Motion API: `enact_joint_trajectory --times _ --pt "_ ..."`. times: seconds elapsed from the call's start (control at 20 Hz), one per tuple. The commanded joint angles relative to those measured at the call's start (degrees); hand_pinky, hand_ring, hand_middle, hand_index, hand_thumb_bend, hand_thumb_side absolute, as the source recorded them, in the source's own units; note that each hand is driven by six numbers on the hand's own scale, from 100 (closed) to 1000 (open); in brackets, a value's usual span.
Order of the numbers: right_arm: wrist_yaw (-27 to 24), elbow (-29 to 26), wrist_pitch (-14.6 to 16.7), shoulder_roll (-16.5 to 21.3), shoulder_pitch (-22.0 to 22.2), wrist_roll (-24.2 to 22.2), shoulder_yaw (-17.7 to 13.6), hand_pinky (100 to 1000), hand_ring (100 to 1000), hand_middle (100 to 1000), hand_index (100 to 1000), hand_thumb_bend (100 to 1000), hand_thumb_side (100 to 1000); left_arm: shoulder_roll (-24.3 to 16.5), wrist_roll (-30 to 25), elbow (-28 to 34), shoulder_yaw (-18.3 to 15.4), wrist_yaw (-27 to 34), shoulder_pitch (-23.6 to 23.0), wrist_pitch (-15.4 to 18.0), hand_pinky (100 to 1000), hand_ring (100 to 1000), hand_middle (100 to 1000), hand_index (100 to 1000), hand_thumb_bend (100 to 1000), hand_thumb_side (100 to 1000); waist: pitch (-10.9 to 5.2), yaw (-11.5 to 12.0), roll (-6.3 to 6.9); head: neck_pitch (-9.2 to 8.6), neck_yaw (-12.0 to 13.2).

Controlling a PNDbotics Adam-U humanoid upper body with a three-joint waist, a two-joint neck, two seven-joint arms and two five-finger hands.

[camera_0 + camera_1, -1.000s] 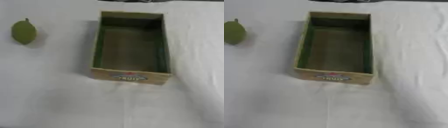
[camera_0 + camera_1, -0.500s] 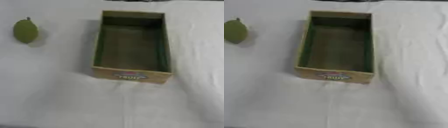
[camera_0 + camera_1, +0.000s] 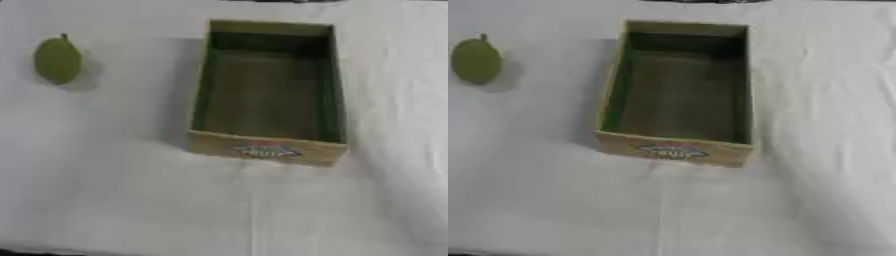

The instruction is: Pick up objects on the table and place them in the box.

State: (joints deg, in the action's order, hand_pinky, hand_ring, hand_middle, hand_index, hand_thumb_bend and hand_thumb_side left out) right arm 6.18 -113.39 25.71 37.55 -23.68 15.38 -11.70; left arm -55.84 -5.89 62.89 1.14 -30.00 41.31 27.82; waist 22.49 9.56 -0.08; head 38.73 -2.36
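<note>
Neither robot hand shows in either view, so whether their fingers are spread or curled cannot be told, and nothing can be placed relative to them. Nearest lies the bare white cloth [image 3: 122,200]. Beyond it stands the cardboard box [image 3: 268,148], open-topped, nothing visible inside. Farther and well apart to its left rests a green pear-like fruit [image 3: 58,60]. Compared with a second ago neither box nor fruit has moved; picking has not begun. The box's label is unreadable.
</note>
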Motion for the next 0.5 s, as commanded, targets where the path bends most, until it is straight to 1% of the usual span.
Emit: enact_joint_trajectory --times 0.05,0.15,0.35,0.4,0.45,0.5 --pt "-0.7 -1.2 -0.1 1.6 -0.6 -0.4 -0.2 857 809 660 843 100 470 0.9 -3.0 -2.7 0.8 -1.5 3.2 0.3 906 908 871 923 183 529 -1.64 0.1 0.22 -0.08 0.1" --pt "-0.9 -1.2 -0.3 1.4 -0.6 -0.5 -0.1 857 809 659 843 100 470 2.7 -4.3 -4.8 1.4 -2.3 5.2 0.7 904 908 873 923 184 546 -1.72 0.0 0.06 -0.16 -0.1" --pt "-1.0 -1.2 -0.4 1.3 -0.6 -0.6 -0.1 858 810 659 844 100 470 5.0 -5.9 -7.5 2.3 -4.2 7.8 1.7 909 912 876 925 205 588 -1.71 0.0 -0.07 -0.28 0.0" --pt "-1.1 -1.2 -0.4 1.2 -0.7 -0.7 0.0 859 810 659 844 100 470 5.5 -6.3 -8.0 2.4 -4.6 8.3 1.9 913 914 878 925 213 628 -1.7 0.0 -0.07 -0.32 0.1" --pt "-1.1 -1.2 -0.5 1.1 -0.7 -0.8 0.0 859 811 659 844 100 470 5.9 -6.6 -8.4 2.5 -5.0 8.8 2.2 915 915 879 926 217 643 -1.68 0.0 -0.07 -0.35 0.2" --pt "-1.2 -1.2 -0.5 1.1 -0.8 -0.8 0.0 859 811 659 844 100 470 6.4 -6.9 -8.8 2.6 -5.4 9.3 2.4 917 916 880 927 222 681 -1.66 0.0 -0.06 -0.38 0.3"
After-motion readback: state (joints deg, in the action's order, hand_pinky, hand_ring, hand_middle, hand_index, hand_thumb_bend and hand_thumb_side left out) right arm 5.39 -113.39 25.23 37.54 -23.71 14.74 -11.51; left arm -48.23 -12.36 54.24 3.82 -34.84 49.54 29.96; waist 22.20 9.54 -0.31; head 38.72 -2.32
